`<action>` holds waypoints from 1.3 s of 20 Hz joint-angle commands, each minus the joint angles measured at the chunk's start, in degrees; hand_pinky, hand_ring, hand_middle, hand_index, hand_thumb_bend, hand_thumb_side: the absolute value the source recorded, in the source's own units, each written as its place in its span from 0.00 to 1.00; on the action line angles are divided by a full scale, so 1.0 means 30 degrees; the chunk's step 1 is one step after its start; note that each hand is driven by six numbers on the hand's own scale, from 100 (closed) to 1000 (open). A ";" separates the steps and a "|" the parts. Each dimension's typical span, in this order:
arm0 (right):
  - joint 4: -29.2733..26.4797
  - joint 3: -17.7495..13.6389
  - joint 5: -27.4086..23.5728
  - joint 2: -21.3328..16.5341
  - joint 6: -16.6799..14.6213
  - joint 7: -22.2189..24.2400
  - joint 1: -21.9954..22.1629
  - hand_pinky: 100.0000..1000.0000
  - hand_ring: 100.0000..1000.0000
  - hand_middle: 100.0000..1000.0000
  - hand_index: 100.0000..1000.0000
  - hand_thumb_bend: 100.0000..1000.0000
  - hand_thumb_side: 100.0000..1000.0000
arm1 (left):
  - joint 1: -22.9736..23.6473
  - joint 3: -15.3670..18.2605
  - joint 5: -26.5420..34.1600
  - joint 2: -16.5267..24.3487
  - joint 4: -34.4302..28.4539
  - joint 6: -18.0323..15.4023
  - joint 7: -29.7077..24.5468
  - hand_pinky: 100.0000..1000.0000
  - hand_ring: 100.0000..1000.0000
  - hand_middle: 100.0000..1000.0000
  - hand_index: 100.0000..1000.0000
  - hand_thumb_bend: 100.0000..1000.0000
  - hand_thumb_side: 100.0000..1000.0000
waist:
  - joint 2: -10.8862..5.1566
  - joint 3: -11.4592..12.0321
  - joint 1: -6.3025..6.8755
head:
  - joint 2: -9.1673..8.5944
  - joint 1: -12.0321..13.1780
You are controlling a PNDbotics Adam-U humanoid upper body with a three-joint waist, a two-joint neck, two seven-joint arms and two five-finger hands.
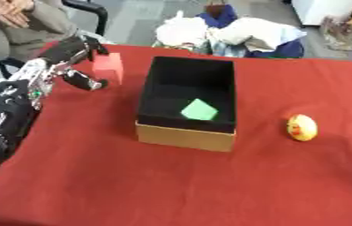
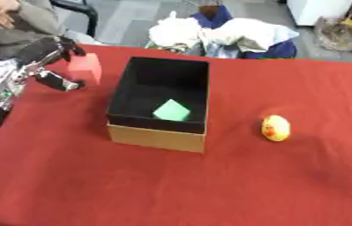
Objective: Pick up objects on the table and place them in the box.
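Left hand (image 1: 74, 62) fingers curl around the pink block (image 1: 109, 66) left of the box (image 1: 186, 132), near the table's (image 1: 209, 185) far edge.

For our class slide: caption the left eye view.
Left hand grasps red block beside box holding green block.

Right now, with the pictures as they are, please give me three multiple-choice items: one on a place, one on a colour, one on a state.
1. Where does the green block lie?
A. Inside the box
B. On the red cloth
C. In the robot hand

2. What colour is the egg-shaped thing to the right of the box?
A. Blue
B. Yellow
C. Black

3. What is the left robot hand doing?
A. Resting flat by the near edge
B. Pinching the red block
C. Reaching into the box

Key: 1 A, it sits on the dark floor of the box. 2 B, yellow with a red mark. 3 B, fingers and thumb close on the block.
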 commanded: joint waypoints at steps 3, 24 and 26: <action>-0.0363 -0.0220 -0.0057 -0.0335 -0.2875 0.3087 -0.0118 0.67 0.55 0.53 0.64 0.00 0.17 | -0.0636 -0.0388 0.1792 0.0699 -0.2073 -0.0130 -0.0711 0.54 0.49 0.48 0.65 0.33 0.00 | -0.0765 0.0140 0.0043 | 0.0110 0.0414; -0.0415 -0.0151 -0.0440 0.0136 -0.2888 0.3580 -0.0099 0.67 0.55 0.53 0.64 0.00 0.17 | -0.2071 -0.3271 0.2526 -0.4444 -0.3148 -0.1740 -0.4989 0.57 0.53 0.54 0.71 0.18 0.05 | -0.1044 -0.0129 -0.0241 | -0.0043 0.1122; -0.0394 -0.0179 -0.0444 0.0116 -0.2895 0.3585 -0.0065 0.67 0.55 0.53 0.64 0.00 0.17 | -0.1836 -0.3390 0.2373 -0.4557 -0.3125 -0.1861 -0.5316 0.59 0.55 0.57 0.74 0.20 0.21 | -0.1048 -0.0094 -0.0254 | -0.0032 0.1159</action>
